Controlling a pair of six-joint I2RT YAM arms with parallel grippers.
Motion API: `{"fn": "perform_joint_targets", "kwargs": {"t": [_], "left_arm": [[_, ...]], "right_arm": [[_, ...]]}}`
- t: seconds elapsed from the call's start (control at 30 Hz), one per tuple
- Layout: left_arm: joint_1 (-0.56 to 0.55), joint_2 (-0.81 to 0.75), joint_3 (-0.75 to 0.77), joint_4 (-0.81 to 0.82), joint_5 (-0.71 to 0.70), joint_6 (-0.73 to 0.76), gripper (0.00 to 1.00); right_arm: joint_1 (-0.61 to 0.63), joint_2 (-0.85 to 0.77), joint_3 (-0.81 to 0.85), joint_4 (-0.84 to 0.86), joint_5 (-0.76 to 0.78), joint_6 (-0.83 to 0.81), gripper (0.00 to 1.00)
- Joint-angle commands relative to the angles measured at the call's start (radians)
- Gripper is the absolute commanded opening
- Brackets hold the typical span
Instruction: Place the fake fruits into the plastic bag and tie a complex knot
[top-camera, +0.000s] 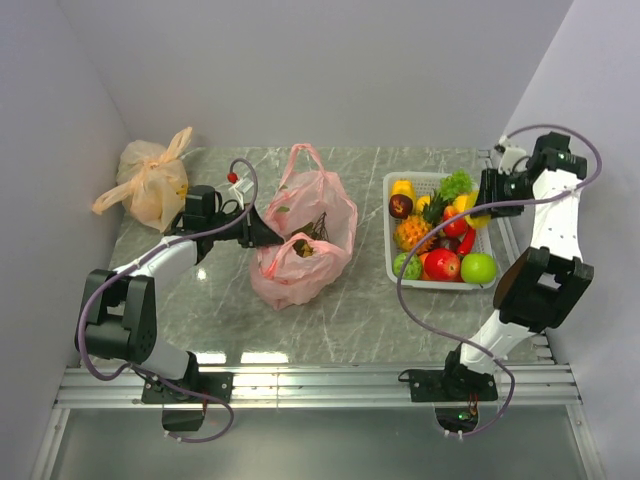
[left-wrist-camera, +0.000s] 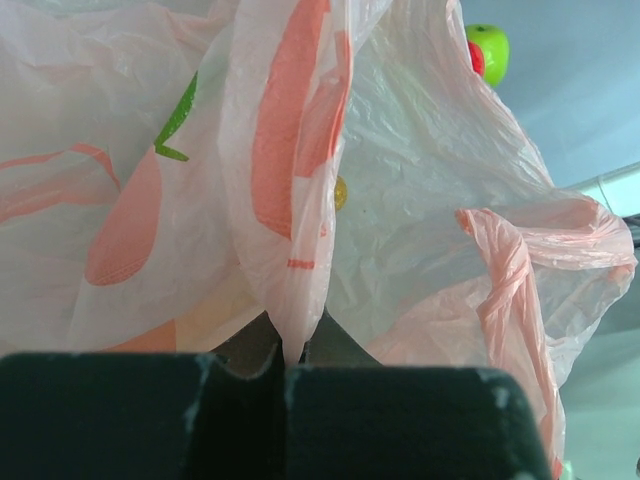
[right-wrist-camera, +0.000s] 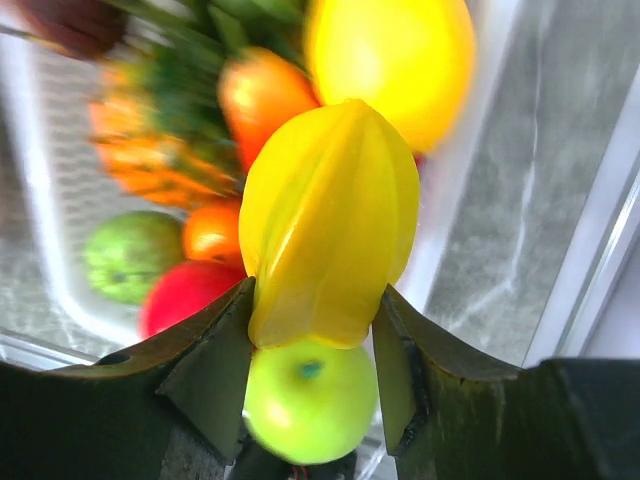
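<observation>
On the left wrist camera, the left tool (left-wrist-camera: 290, 352) sits at the bottom edge of the frame. It is clenched on a fold of the plastic bag (left-wrist-camera: 430, 210). The thin pink film rises from between the two fingers and fills nearly the whole frame.

On the right wrist camera, the right tool (right-wrist-camera: 318, 300) is grasping a yellow star fruit (right-wrist-camera: 330, 210) between both fingers, in the centre of the frame. At the bottom centre, below the star fruit, I see a green apple (right-wrist-camera: 310, 400). Behind it, in the upper left, the other fake fruits (right-wrist-camera: 200, 170) are blurred inside the white basket (right-wrist-camera: 40, 240).

In the top view, the left tool (top-camera: 258, 233) is at middle left and touches the left edge of the plastic bag (top-camera: 320, 205). The bag lies on the tabletop (top-camera: 370, 310) in the centre, with one handle loop pointing to the top of the frame. Through its mouth I see one brownish fruit (top-camera: 303, 247) inside. To the right of the bag, and apart from it, stands the white basket (top-camera: 440, 284) with the fake fruits (top-camera: 440, 240). The right tool (top-camera: 487, 205) is at the basket's right rim. In the far upper left corner of the tabletop lies a pale orange knotted bag (top-camera: 150, 185).
</observation>
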Motion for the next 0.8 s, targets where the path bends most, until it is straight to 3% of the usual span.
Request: {"fn": "perform_joint_targets", "kwargs": {"t": [0.0, 0.17, 0.23, 0.43, 0.6, 0.67, 0.7, 0.73, 0.77], "left_arm": [[0.002, 0.004, 0.046, -0.020, 0.005, 0.039, 0.00], [0.004, 0.002, 0.035, 0.006, 0.009, 0.013, 0.00], [0.002, 0.005, 0.035, 0.007, 0.006, 0.010, 0.00], [0.002, 0.002, 0.030, 0.041, -0.003, -0.022, 0.00], [0.002, -0.001, 0.020, 0.055, 0.003, -0.037, 0.00], [0.002, -0.007, 0.021, 0.049, 0.002, -0.033, 0.00], [0.002, -0.010, 0.026, 0.040, -0.001, -0.028, 0.00], [0.002, -0.018, 0.024, 0.038, -0.003, -0.025, 0.00], [0.002, -0.019, 0.024, 0.038, -0.004, -0.024, 0.00]], "right_arm": [[0.065, -0.076, 0.140, -0.035, -0.162, -0.008, 0.21], [0.241, -0.095, 0.263, 0.040, -0.337, 0.062, 0.21], [0.375, -0.104, 0.277, 0.087, -0.355, 0.085, 0.21], [0.724, -0.087, 0.254, 0.241, -0.190, 0.085, 0.21], [0.902, -0.035, 0.180, 0.364, -0.037, 0.105, 0.22], [0.970, -0.004, 0.195, 0.321, 0.000, 0.084, 0.33], [0.987, 0.019, 0.215, 0.296, 0.026, 0.073, 0.44], [0.999, 0.022, 0.214, 0.283, 0.031, 0.073, 0.65], [1.004, 0.019, 0.211, 0.278, 0.031, 0.077, 0.75]]}}
